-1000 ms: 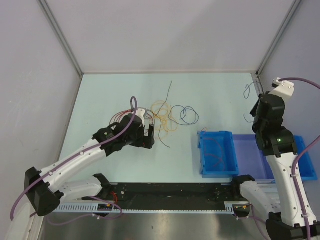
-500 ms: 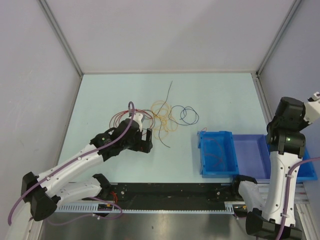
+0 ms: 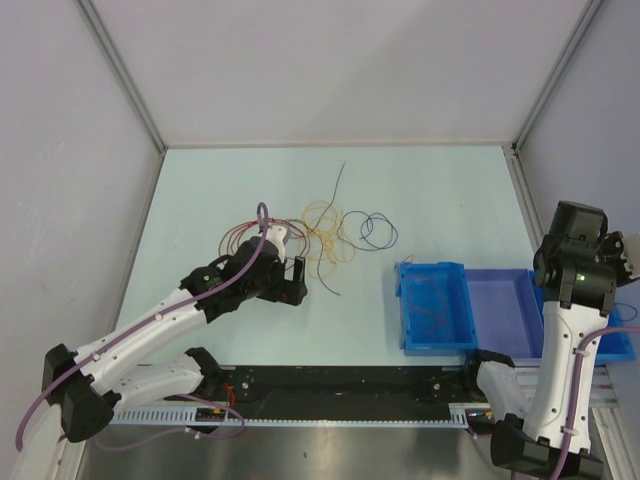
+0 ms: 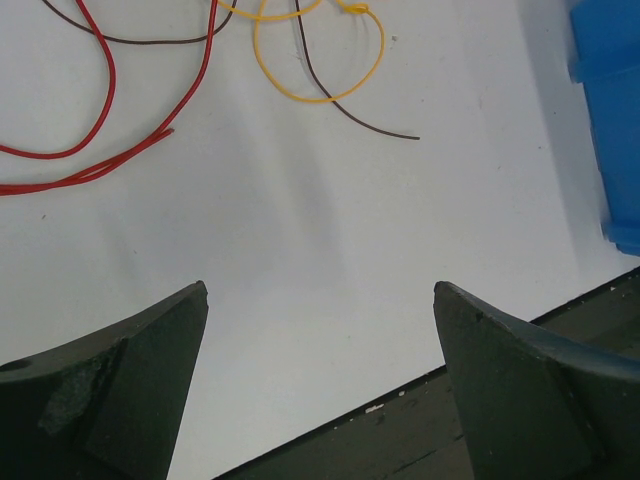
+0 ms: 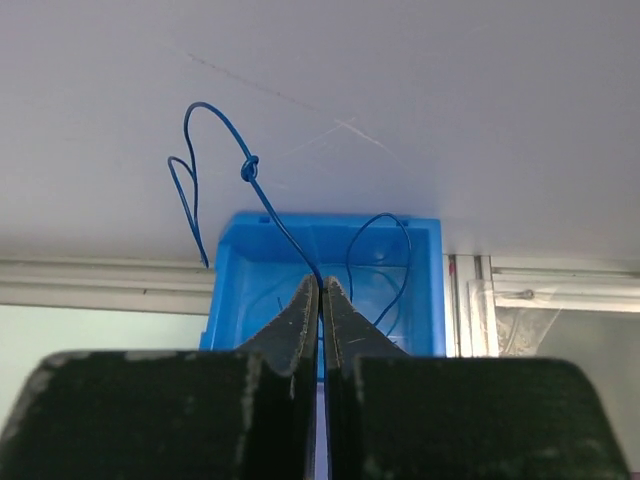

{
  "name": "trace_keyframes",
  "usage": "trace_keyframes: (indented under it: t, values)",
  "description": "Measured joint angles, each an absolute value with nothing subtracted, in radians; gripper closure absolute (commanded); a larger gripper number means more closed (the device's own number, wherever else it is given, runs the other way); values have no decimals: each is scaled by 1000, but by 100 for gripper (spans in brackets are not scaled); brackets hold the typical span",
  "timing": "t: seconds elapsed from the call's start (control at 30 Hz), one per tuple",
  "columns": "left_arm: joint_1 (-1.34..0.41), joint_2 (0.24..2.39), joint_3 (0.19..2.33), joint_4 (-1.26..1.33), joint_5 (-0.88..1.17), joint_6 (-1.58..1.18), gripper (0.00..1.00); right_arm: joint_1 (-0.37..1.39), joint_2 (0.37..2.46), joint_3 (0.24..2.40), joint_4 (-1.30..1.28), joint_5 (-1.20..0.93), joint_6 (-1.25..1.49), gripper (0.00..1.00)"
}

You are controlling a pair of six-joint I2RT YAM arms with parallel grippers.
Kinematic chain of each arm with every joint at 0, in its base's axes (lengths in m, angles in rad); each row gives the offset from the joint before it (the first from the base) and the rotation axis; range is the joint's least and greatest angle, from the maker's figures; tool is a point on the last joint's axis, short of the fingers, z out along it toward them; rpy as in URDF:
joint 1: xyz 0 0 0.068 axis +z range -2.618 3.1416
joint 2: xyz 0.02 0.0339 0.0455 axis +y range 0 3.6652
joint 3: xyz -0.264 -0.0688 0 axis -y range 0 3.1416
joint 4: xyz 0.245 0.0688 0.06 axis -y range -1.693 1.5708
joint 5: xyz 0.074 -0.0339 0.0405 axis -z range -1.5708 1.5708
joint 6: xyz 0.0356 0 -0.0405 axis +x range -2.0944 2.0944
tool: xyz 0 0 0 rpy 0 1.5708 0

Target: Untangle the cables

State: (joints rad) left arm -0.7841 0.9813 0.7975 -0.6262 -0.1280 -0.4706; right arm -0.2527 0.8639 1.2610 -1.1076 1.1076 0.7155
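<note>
Near the blue bin (image 5: 300,222), right end effector (image 5: 321,285) pinches forward-pointing blue cable (image 5: 248,168); left end effector (image 4: 320,290) gapes.

Open table (image 3: 450,200) surrounds the cables (image 3: 322,232); blue bins (image 3: 405,310) block the right near corner.

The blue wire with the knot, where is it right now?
In the right wrist view, the blue wire is pinched between the right arm's shut fingers, its knotted loop sticking up in the air, with a blue bin just behind it.

Red cable (image 4: 160,136) runs off left edge (wrist view); blue bin (image 4: 610,120) cropped right.
</note>
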Motion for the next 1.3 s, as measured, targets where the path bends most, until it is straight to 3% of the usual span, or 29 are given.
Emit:
trace_keyframes:
  t: [0.03,0.1,0.13,0.17,0.2,0.73,0.97,1.13,1.3]
  values:
    - [-784,981,797,-626,-128,-471,0,-253,860,1261,-1114,1119,724,97]
    - [-784,981,796,-626,-128,-471,0,-253,856,1261,-1124,1140,735,75]
    - [-784,981,796,-626,-128,-471,0,-253,853,1261,-1126,1147,741,31]
    - [-784,981,796,-626,-128,-471,0,-253,850,1262,-1130,1158,743,7]
    - [-784,981,795,-625,-128,-471,0,-253,849,1262,-1132,1166,756,1]
    - [-792,982,793,-622,-129,-471,0,-249,838,1267,-1116,1149,735,0]
    - [-792,999,793,-611,-130,-472,0,-252,814,1267,-1048,956,690,0]
    - [-792,1027,793,-574,-128,-482,0,-242,830,1270,-1005,768,675,9]
    - [-792,1125,807,-533,-119,-492,0,-128,874,1270,-952,624,646,8]
